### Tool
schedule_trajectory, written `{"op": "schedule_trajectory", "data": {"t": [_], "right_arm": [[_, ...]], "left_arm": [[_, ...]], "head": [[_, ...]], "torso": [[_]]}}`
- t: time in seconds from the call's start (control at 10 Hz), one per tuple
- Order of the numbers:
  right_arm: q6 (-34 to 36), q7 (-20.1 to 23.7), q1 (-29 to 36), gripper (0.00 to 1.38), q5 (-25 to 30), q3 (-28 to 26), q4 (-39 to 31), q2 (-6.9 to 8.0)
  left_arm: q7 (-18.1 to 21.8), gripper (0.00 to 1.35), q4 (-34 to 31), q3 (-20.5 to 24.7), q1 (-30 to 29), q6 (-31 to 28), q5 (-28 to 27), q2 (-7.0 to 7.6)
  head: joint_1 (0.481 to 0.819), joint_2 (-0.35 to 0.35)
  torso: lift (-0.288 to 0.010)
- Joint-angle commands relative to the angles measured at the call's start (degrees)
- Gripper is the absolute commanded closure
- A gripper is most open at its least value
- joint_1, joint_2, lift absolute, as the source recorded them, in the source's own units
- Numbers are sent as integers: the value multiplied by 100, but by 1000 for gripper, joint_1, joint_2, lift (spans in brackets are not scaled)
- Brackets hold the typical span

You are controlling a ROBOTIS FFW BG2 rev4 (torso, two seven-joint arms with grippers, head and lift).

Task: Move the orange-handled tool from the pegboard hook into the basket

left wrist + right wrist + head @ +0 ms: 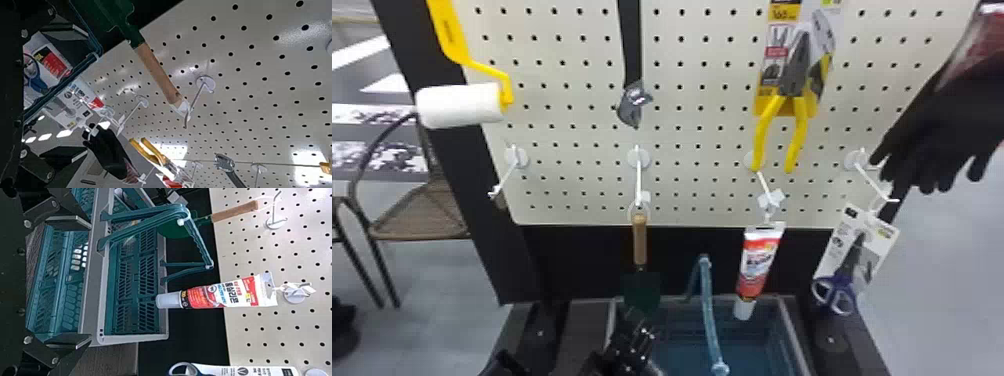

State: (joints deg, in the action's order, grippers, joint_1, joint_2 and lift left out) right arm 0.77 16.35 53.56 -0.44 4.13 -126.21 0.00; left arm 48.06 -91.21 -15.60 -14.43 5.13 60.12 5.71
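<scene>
Left hand (87, 93), right hand (91, 282) spread; grip orange-handled tool (640, 242), head view lower centre, squarely, then unhook outward from hook (638, 182).

Rises in the middle as a pale perforated board (582, 117), glossy with reflected light, with a black panel (567, 265) below and a black upright (482, 210) at left. Opens at far left and right onto grey floor (442, 275), with a woven-seat chair (422, 215) at left. Glows farther off with white lights (64, 134).
</scene>
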Motion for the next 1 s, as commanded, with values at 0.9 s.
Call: {"op": "schedule_trajectory", "data": {"t": [0.9], "right_arm": [[2,0,-1,285,0,0,0,5]], "left_arm": [[1,239,-13,13,0,6,0,0]], "head": [[549,0]], "torso": [[-100]]}}
